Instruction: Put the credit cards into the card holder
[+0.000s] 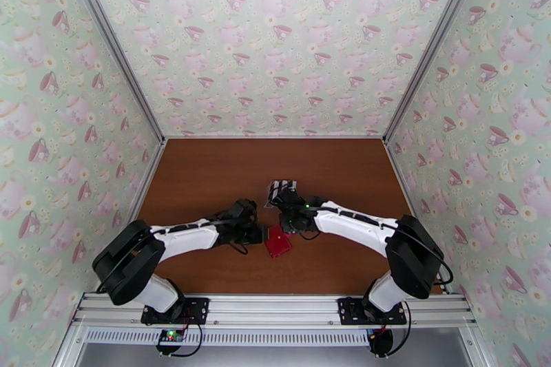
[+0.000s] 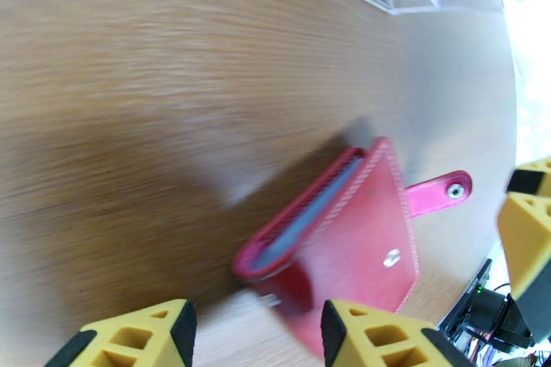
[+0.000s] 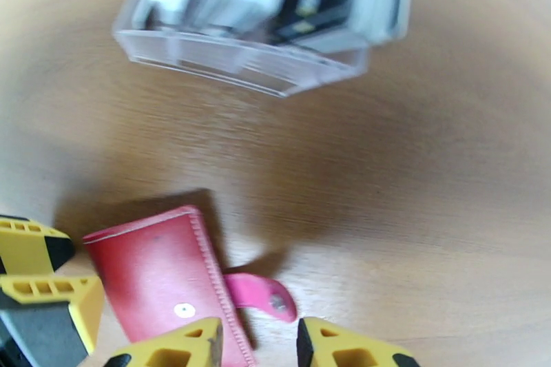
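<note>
so far little looks done: the credit cards (image 3: 313, 0), black and white ones as far as the blur allows, stand in the clear stand (image 3: 234, 58) at the far middle of the table (image 1: 206, 175), while the card holder (image 1: 278, 243) lies just near of it, between the 2 arms. its mouth gapes, with a grey strip inside; card or lining, i cannot tell. the left gripper (image 2: 258, 334) is about half open astride a corner of the holder, bare wood showing beside 1 finger, so i judge it unclamped. the right gripper (image 3: 258, 348) is partly open, nothing between its fingers, just beside the snap tab (image 3: 265, 296). left to do, as i read it: fetch each card and slide it in. both grippers crowd the holder, and the loose tab lies in the right one's way
</note>
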Controlling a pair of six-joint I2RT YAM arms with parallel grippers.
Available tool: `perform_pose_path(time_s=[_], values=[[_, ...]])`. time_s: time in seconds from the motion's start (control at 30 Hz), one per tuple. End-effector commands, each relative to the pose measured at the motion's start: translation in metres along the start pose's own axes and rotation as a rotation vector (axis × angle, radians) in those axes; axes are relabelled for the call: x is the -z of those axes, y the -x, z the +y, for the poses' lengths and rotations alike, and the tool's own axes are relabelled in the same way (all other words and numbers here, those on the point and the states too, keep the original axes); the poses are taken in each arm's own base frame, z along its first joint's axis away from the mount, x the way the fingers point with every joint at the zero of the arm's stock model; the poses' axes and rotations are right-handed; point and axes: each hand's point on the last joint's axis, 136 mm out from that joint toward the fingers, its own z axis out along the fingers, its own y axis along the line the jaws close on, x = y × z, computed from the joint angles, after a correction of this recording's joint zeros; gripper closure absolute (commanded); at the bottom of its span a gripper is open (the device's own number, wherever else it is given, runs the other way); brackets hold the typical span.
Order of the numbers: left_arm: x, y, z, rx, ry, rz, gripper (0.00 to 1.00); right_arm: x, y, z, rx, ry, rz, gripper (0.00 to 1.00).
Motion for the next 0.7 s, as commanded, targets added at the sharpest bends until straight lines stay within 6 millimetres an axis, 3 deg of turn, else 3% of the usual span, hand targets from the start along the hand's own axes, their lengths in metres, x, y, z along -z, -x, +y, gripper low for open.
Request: perform_pose_path(time_s=[0.0,0.3,0.67], values=[[-0.011,-0.007,-0.009,0.008,-0.002,0.041,0.45,0.001,0.002,0.005,-0.010,0.098,-0.003,0.65],[-0.016,-0.009,0.002,-0.024,0.110,0.070,0.47,-0.011,-0.005,-0.009,-0.079,0.171,0.031,0.70],[-0.027,-0.008,0.009,-0.057,0.164,0.102,0.50,-0.005,-0.014,-0.016,-0.127,0.229,0.037,0.74]])
